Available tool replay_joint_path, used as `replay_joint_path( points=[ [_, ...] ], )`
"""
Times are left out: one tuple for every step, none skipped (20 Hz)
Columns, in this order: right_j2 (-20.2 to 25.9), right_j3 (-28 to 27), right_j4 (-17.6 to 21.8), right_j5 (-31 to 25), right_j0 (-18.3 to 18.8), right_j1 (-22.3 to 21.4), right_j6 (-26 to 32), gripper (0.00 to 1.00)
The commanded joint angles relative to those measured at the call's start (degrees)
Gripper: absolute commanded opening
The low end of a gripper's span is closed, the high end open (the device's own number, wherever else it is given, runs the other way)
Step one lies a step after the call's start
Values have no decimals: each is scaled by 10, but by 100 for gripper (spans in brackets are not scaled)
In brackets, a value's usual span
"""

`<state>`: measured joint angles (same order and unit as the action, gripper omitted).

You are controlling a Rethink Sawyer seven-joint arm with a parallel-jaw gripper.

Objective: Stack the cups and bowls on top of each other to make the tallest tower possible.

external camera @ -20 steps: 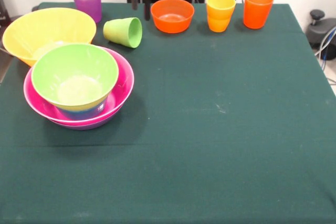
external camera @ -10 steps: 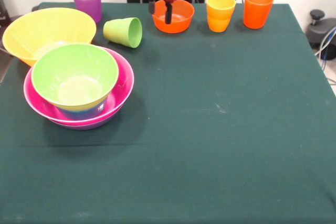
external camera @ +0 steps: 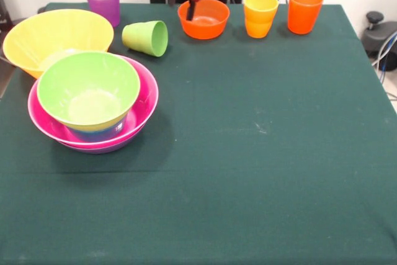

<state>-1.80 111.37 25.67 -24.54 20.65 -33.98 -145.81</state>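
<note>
**A:** Judging by what stands on the table, how far along is the stacking?

**B:** Partly done, I'd say. At the near left sits the tower (external camera: 93, 107): a glossy light green plastic bowl (external camera: 88, 88) on top, a band of yellow and blue showing just under it, then a wide pink bowl (external camera: 144, 108) with a purple rim (external camera: 102, 148) beneath. It is low and wide, more nested than tall.

**A:** And what's left?

**B:** Plenty. A large glossy yellow bowl (external camera: 56, 35) rests just behind the tower, touching or nearly so. A light green plastic cup (external camera: 146, 37) lies on its side, mouth to the right. Along the far edge stand a purple cup (external camera: 103, 2), a small orange bowl (external camera: 205, 19), a yellow-orange cup (external camera: 260, 14) and an orange cup (external camera: 304, 10), all upright and apart.

**A:** The gripper?

**B:** The red and black gripper (external camera: 191, 9) hangs at the orange bowl's left rim. One dark finger (external camera: 190, 10) shows at the rim; I cannot tell whether the jaws are spread or pressed together, or whether they hold the rim.

**A:** The surface and the room?

**B:** A dark green cloth (external camera: 260, 153) covers the table, flat, with a few pale scuffs. Behind is a pale wall; cables and some grey equipment (external camera: 379, 35) sit off the far right corner.
</note>
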Motion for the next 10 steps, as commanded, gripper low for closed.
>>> replay_joint_path(
  points=[
    [-10, -68, 31, -56, 20, 4, 47, 100],
    [-9, -67, 30, -51, 24, 1, 46, 100],
    [-8, -67, 29, -50, 26, 0, 46, 100],
    [-4, -65, 27, -50, 31, -3, 49, 100],
    [-2, -64, 26, -51, 34, -6, 52, 100],
    [3, -63, 23, -54, 38, -9, 55, 100],
    [3, -62, 22, -55, 39, -11, 55, 100],
    [7, -62, 19, -58, 41, -11, 56, 100],
    [6, -62, 19, -59, 39, -11, 53, 100],
    [6, -62, 17, -57, 37, -8, 47, 100]
  ],
)
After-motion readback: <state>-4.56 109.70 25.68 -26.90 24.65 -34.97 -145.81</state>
